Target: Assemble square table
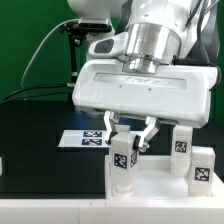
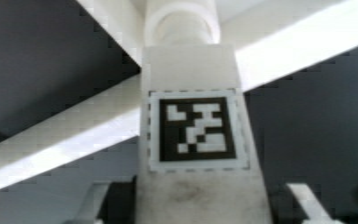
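Observation:
My gripper [image 1: 129, 140] hangs over the near edge of the scene, shut on a white table leg [image 1: 123, 160] with a black-and-white tag. The leg stands upright on the white square table top [image 1: 150, 196] near its left corner in the exterior view. In the wrist view the same leg [image 2: 197, 90] fills the middle and shows its tag, with one finger [image 2: 108, 200] on each side of its near end. Two more tagged legs [image 1: 182, 142] [image 1: 202, 170] stand upright on the exterior view's right side of the top.
The marker board [image 1: 84, 139] lies flat on the black table behind the gripper, to the exterior view's left. A green wall and a black stand with cables [image 1: 72, 45] rise at the back. The arm's wide white hand [image 1: 140, 85] hides much of the middle.

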{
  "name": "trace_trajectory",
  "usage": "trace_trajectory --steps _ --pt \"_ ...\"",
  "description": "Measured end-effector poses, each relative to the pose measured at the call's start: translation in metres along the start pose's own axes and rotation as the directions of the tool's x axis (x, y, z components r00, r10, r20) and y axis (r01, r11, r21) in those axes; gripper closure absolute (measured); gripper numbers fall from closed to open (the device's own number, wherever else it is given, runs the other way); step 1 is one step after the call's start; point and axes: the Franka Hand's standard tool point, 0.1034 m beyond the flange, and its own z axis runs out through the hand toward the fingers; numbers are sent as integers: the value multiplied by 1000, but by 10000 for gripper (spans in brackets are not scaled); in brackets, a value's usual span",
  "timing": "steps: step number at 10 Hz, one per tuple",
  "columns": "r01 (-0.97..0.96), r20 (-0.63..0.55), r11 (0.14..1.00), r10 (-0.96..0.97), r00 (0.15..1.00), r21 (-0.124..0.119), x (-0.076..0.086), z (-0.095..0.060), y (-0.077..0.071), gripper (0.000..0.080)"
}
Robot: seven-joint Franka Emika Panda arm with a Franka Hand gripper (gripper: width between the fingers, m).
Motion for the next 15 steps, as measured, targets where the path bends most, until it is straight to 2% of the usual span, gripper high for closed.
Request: trace_trajectory --steps 2,5,8,10,13,14,15 --pt "7 -7 1000 -7 1000 0 -4 3 -1 515" --pt "-24 -55 1000 25 998 16 -5 3 0 515" --pt "-26 -58 1000 27 998 16 -5 3 0 514" --pt "-23 -58 1000 24 998 16 -5 3 0 198" --pt "-4 -28 1000 4 1000 5 -2 2 4 152" --pt "-6 4 1000 6 1000 3 6 -2 5 152" --pt "-16 66 1000 16 998 0 8 -9 5 151"
